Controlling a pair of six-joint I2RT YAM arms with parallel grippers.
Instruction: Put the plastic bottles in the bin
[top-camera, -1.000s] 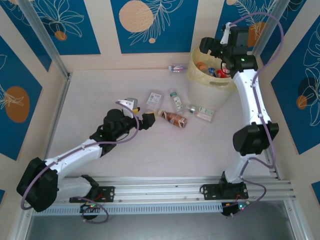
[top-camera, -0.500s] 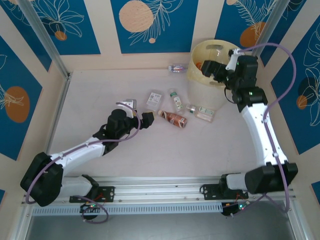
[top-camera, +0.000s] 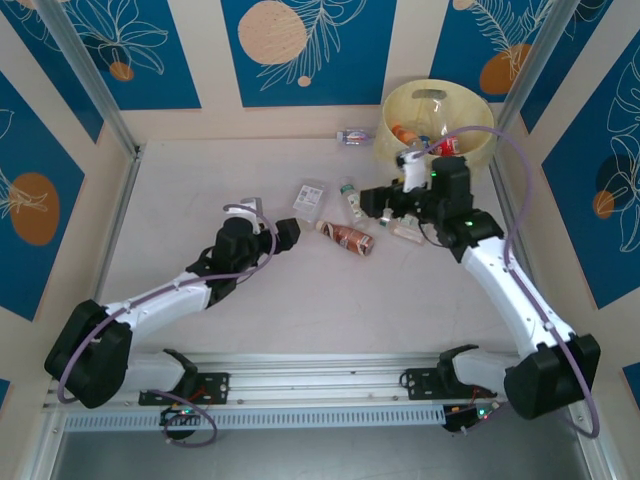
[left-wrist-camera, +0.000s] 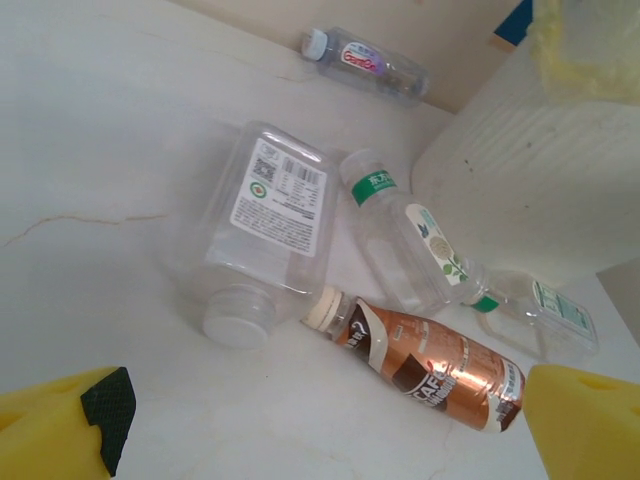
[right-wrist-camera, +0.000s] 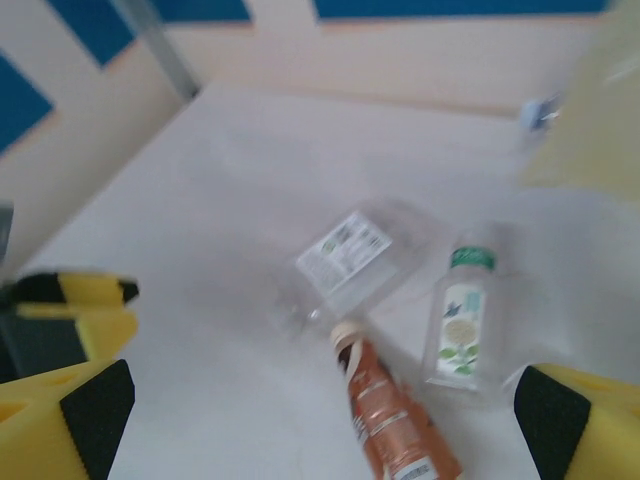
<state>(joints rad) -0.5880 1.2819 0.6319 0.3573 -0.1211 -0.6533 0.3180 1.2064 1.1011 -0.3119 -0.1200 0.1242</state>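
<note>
Several plastic bottles lie on the table: a brown-labelled one, a flat clear one, a green-capped one and another clear one. A small bottle rests by the back wall. The pale yellow bin holds more bottles. My left gripper is open, well above the table, just left of the brown bottle. My right gripper is open above the green-capped bottle, holding nothing.
The pen's walls and metal posts close off the table on the left, back and right. The bin stands in the back right corner. The two grippers face each other across the bottle cluster, and the left one's yellow fingers appear in the right wrist view.
My right arm has swung from above the bin down and leftward to the bottles on the table, its gripper open. My left gripper has shifted slightly.
</note>
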